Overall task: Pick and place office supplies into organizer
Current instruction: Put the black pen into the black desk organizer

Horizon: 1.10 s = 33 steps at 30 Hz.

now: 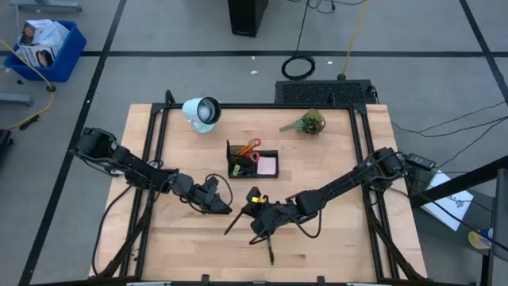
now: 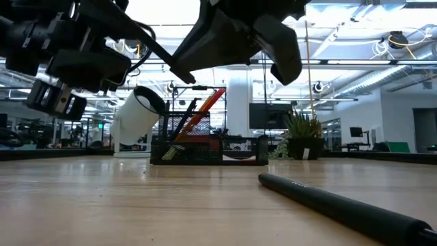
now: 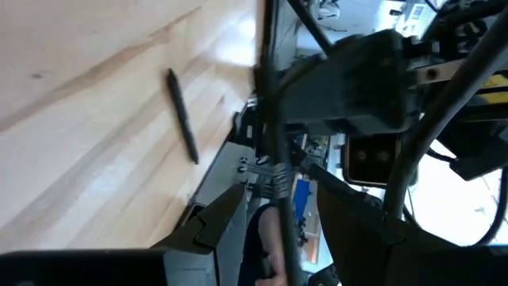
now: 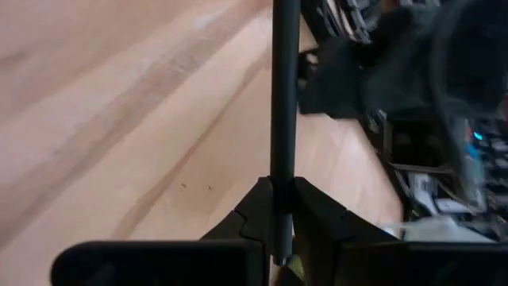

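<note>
Black pen [image 4: 283,103] pinched tight in the right gripper [image 4: 279,208], lifted off the wood so it can travel to the organizer [image 1: 252,161] just behind. Left gripper [image 3: 274,208] spread, moving in toward it. Second pen [image 1: 270,253] waits nearer the front edge.

Even overhead light fills the high view; the pale wood tabletop [image 1: 328,171] looks bright, with soft, short shadows under the arms. In the low view, ceiling strip lights glare behind dark, silhouetted arms, and the near black pen [image 2: 341,203] is blurred. Both wrist views are soft and smeared, with a washed-out bright patch in the left one.
</note>
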### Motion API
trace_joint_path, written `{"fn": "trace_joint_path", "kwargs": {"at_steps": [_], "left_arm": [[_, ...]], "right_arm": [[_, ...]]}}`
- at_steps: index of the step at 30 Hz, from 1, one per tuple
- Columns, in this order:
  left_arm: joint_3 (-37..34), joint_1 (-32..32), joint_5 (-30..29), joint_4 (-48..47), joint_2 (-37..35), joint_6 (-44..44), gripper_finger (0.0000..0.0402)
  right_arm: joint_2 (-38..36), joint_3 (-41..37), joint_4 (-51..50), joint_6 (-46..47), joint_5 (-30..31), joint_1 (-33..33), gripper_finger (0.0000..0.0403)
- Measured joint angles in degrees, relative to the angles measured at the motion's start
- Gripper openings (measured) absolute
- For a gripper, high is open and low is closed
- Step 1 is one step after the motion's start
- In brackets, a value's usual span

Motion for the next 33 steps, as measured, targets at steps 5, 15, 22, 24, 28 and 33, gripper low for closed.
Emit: {"fn": "trace_joint_path", "kwargs": {"at_steps": [5, 15, 22, 24, 28, 33], "left_arm": [[1.6, 0.0, 0.0, 0.0, 0.0, 1.1, 0.0161], [1.9, 0.0, -0.1, -0.9, 0.0, 1.0, 0.0161], [1.9, -1.1, 0.3, -1.0, 0.0, -2.4, 0.0161], [1.9, -1.3, 0.4, -0.7, 0.0, -3.1, 0.0161], [1.9, -1.6, 0.4, -0.5, 0.0, -4.4, 0.0161], [3.5, -1.7, 0.2, -0.8, 0.0, -3.7, 0.0161]], "right_arm": [[0.0, 0.0, 1.7, -1.2, -2.4, -0.4, 0.003], [0.0, 0.0, 5.1, -2.8, -4.0, -0.8, 0.0029], [0.0, 0.0, 5.0, -3.4, -4.1, -1.3, 0.0032], [0.0, 0.0, 5.0, -4.7, -4.1, -1.3, 0.003], [0.0, 0.0, 6.3, -5.9, -5.1, -1.5, 0.0029], [0.0, 0.0, 7.1, -5.7, -7.1, -2.3, 0.003]]}}
